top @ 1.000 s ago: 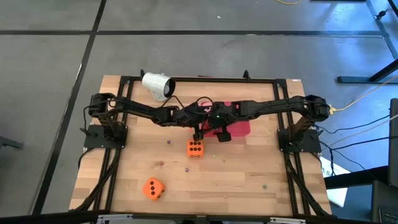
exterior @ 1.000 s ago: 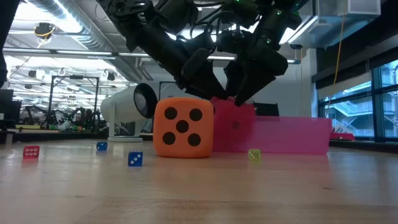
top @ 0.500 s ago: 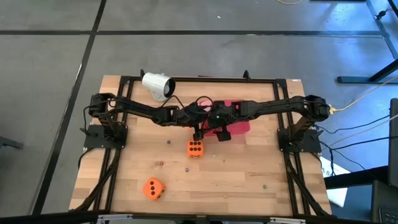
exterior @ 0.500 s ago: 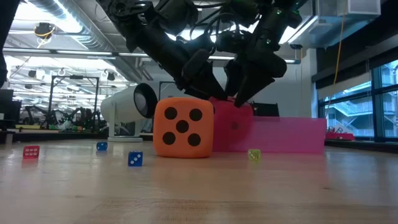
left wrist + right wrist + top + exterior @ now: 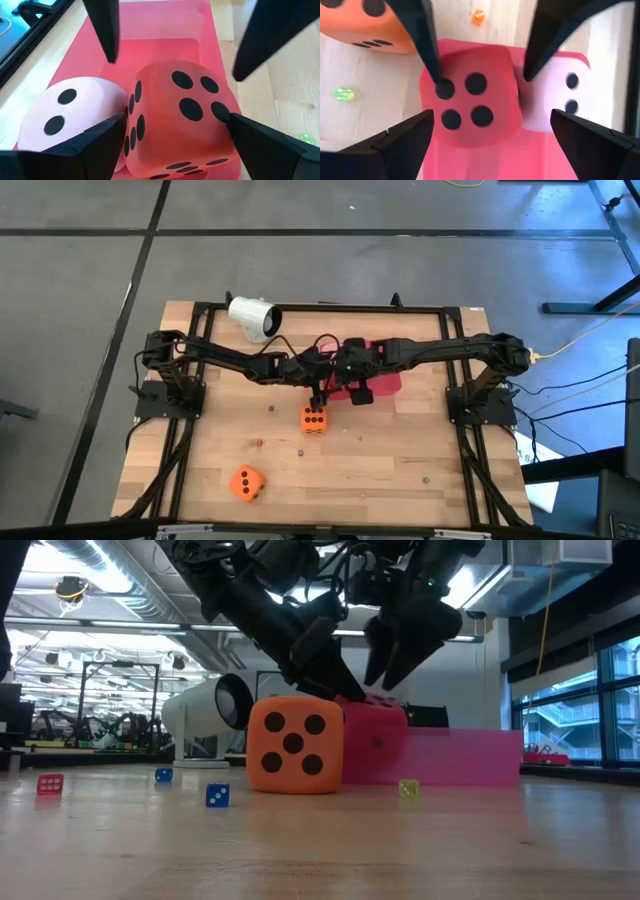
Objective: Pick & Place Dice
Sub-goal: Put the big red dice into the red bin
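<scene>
The red die [image 5: 185, 115] sits in the red tray [image 5: 165, 25], at centre of the high view, touching the pale pink die [image 5: 70, 120] beside it; both are in the tray's end nearest the orange die [image 5: 313, 418], which stands on the table [image 5: 400, 480] just below the tray in that frame. Key relation: the red die lies directly under both grippers, between their spread fingers, w/ no contact that I can see. In the left wrist view the left gripper [image 5: 170, 140] has its two fingers wide apart on either side of the red die, low at its flanks; in the right wrist view the right gripper [image 5: 492, 135] is also spread, the die's four-pip face centred betw. its fingers. In the low view the right gripper hangs clearly above the die, upper middle of frame, so I judge the left one is nearer to it. A cube has no long axis, so either approach fits. The dice look soft and foam-like, w/ rounded edges and black pips. A second orange die [image 5: 245, 482] lies well apart, lower left of the high view. A white lamp stands at upper left. Some tiny coloured dice [image 5: 217, 796] are scattered on the wood.
</scene>
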Controlling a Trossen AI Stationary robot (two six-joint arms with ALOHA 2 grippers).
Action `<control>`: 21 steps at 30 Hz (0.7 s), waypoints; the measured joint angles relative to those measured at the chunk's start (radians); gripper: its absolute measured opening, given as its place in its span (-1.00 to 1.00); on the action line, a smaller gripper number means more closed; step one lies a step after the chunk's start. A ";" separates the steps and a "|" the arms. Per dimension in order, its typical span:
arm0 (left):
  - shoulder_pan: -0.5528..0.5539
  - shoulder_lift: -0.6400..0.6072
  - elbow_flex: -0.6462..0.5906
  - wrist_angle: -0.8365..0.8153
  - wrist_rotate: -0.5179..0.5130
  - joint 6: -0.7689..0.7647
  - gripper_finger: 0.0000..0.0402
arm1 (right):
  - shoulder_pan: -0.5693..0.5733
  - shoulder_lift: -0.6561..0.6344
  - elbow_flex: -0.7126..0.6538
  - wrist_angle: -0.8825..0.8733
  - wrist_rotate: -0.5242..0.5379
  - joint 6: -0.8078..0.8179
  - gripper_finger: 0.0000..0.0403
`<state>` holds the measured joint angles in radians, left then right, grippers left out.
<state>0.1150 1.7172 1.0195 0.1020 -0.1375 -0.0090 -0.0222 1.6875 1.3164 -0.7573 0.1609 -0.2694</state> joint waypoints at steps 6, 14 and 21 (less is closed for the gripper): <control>0.000 -0.003 0.000 -0.002 0.003 0.008 0.73 | 0.005 0.000 0.000 -0.041 0.008 0.018 0.97; 0.000 -0.060 -0.004 -0.039 0.003 0.017 0.73 | 0.005 0.000 0.000 -0.073 -0.004 0.083 0.58; 0.006 -0.071 -0.004 -0.053 -0.006 0.010 0.73 | 0.005 -0.002 0.000 0.004 -0.020 0.079 -0.04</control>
<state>0.1207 1.6463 1.0153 0.0491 -0.1435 0.0006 -0.0174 1.6859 1.3167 -0.7536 0.1407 -0.1899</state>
